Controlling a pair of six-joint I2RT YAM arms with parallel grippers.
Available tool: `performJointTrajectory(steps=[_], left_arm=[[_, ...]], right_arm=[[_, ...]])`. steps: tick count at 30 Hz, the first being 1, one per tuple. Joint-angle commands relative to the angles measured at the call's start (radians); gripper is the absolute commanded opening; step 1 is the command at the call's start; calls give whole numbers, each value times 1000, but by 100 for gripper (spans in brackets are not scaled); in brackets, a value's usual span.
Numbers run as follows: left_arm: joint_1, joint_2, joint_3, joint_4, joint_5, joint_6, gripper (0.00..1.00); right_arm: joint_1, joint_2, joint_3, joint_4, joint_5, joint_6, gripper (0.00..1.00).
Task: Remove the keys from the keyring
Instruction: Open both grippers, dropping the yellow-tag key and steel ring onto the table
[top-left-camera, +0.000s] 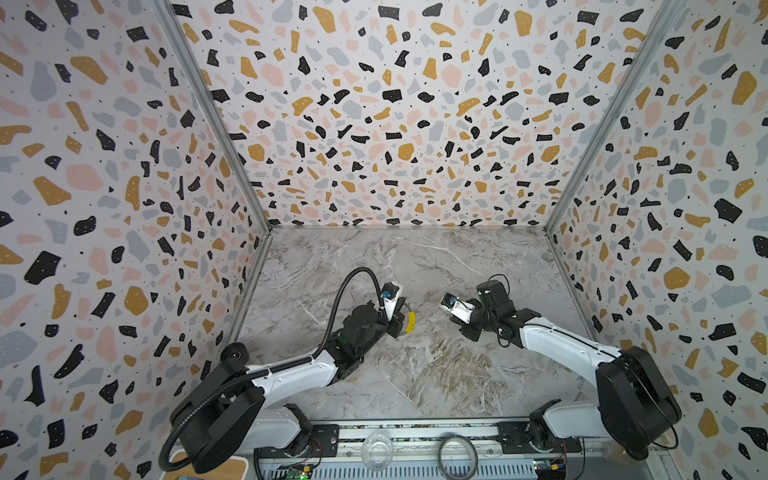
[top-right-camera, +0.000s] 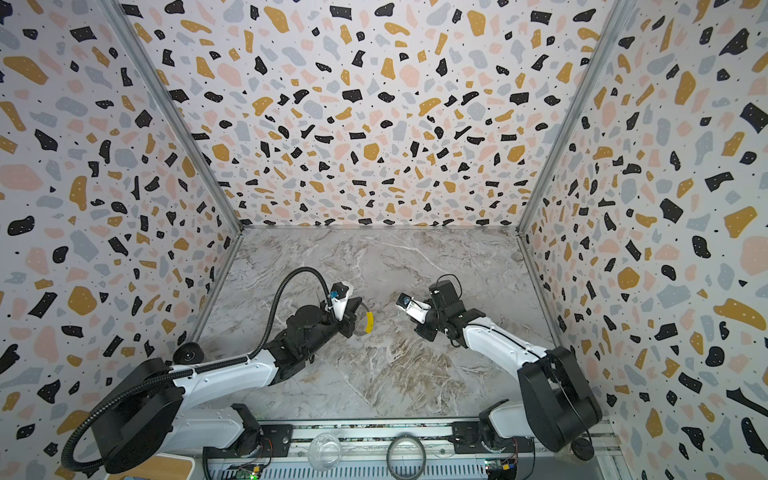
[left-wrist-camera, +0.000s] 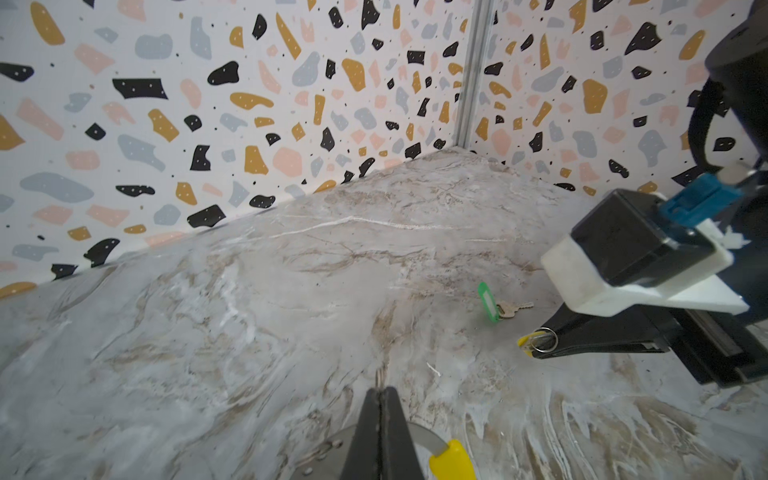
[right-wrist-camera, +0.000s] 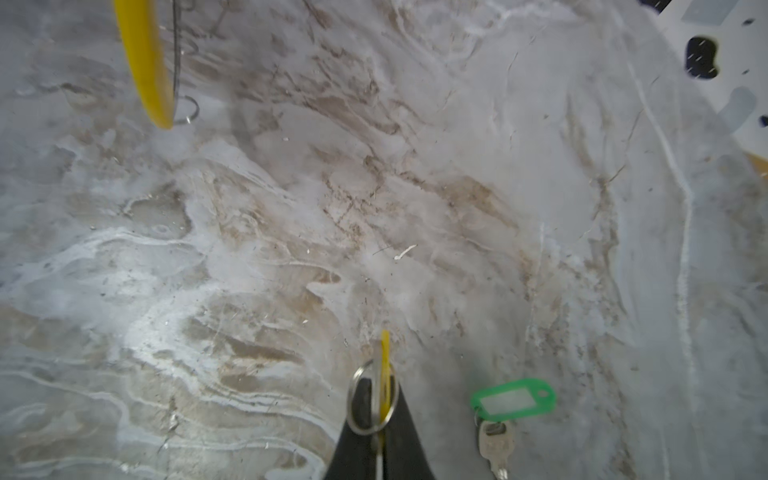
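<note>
The left gripper (left-wrist-camera: 380, 392) was clamped shut on the keyring (left-wrist-camera: 426, 438), a thin silvery wire loop with a yellow sleeve (top-left-camera: 410, 322) just beside the fingers. The right gripper (right-wrist-camera: 377, 386), held apart from the keyring, pinched the yellow-tagged key (right-wrist-camera: 385, 357) edge-on, with its small split ring (right-wrist-camera: 356, 401) at the fingertips. The green-tagged key (right-wrist-camera: 513, 399) lay flat on the marble table (right-wrist-camera: 291, 208), off the keyring and just beside the right gripper. In both top views the left arm (top-left-camera: 291, 374) and right arm (top-left-camera: 561, 345) stretched low from the front rail (top-left-camera: 415, 432), with their wrists angled inward toward the keyring.
</note>
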Motion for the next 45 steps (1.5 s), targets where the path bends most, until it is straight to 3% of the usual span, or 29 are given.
performJointTrajectory(steps=[1, 7, 18, 29, 45], left_arm=[[6, -18, -19, 53, -58, -39, 0], [6, -29, -52, 71, -74, -49, 0], [6, -26, -56, 55, -106, -60, 0], [35, 99, 12, 48, -67, -90, 0], [154, 341, 109, 125, 58, -135, 0]], right_arm=[[0, 54, 38, 5, 26, 21, 0], [14, 139, 46, 13, 74, -4, 5], [5, 127, 74, 15, 76, -8, 42], [-33, -37, 88, 17, 93, 14, 50], [-35, -84, -24, 117, 173, 112, 52]])
